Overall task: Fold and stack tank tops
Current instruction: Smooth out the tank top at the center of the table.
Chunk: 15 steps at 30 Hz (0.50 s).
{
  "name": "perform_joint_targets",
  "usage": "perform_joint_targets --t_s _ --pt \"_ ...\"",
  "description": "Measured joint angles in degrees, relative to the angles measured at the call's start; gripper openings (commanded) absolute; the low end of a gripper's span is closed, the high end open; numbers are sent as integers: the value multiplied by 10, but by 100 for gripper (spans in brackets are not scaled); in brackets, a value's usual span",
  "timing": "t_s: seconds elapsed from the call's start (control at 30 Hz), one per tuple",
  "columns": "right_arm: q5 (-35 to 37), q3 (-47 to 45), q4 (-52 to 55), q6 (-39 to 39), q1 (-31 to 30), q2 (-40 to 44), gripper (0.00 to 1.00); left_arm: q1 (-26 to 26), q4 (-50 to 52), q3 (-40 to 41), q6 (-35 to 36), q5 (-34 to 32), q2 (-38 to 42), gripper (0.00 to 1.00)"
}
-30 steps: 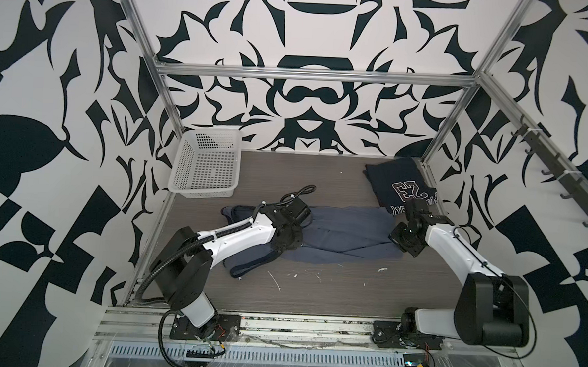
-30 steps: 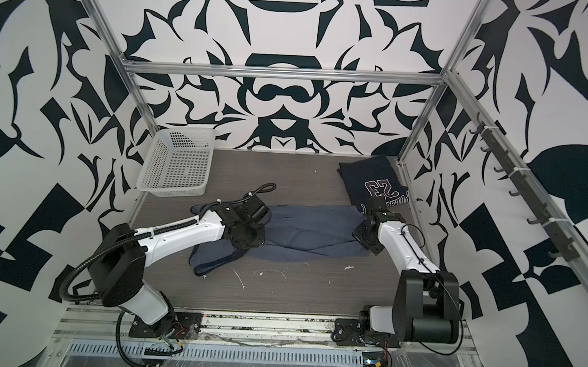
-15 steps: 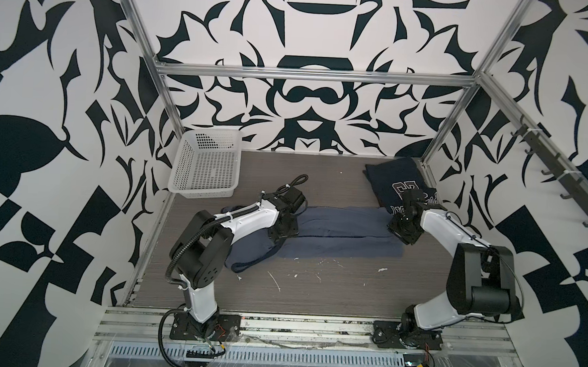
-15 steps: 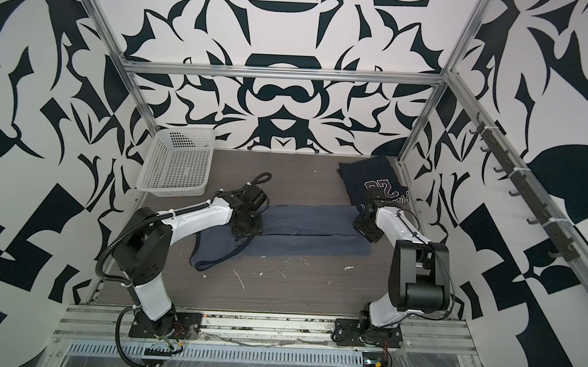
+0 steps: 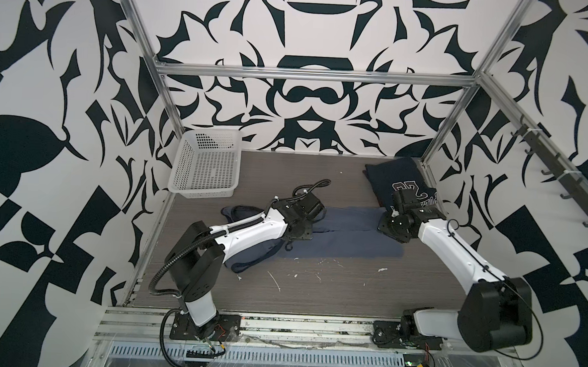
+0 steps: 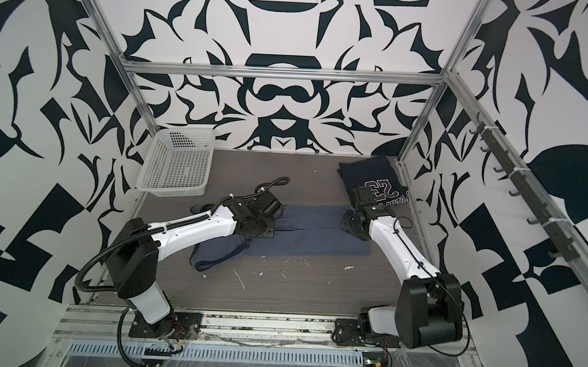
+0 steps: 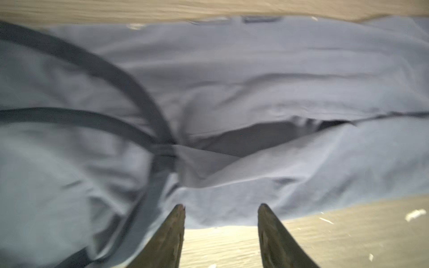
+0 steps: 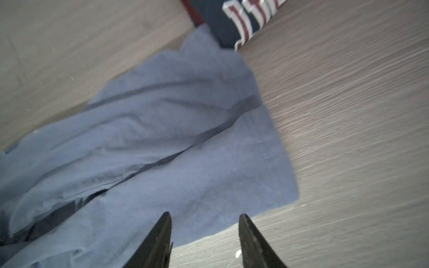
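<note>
**Slate grey-blue tank top** (image 5: 348, 235): lies as a long, creased band on the wooden table (image 5: 314, 289), stretched from one gripper to the other. The dark-trimmed strap end sits by the left gripper (image 7: 221, 206) and the stitched hem end by the right gripper (image 8: 204, 214).

**Left gripper:** jaws apart, nothing between them. The cloth's near edge runs just past the fingertips (image 7: 180, 208), and the crossing straps lie ahead, off to one finger's side (view blurred).

**Right gripper:** jaws apart and empty. The hem corner lies just ahead of the tips, with bare table showing in the gap.

**Navy "23" tank top** (image 5: 390, 174): folded, well ahead of the right jaws, meeting the grey-blue top's far corner.

**White perforated basket** (image 5: 205, 166): well apart from the left jaws, beyond the strap end.
</note>
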State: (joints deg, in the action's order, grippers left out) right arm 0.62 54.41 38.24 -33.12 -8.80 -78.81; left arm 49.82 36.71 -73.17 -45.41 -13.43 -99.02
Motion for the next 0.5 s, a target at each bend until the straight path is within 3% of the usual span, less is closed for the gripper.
perform_joint_targets --t_s 0.3,0.5 --pt "-45 -1 -74 0 24 -163 49 -75 -70 1 5 37 -92 53" --pt "-87 2 -98 -7 84 -172 48 -111 -77 15 12 53 -83 68"
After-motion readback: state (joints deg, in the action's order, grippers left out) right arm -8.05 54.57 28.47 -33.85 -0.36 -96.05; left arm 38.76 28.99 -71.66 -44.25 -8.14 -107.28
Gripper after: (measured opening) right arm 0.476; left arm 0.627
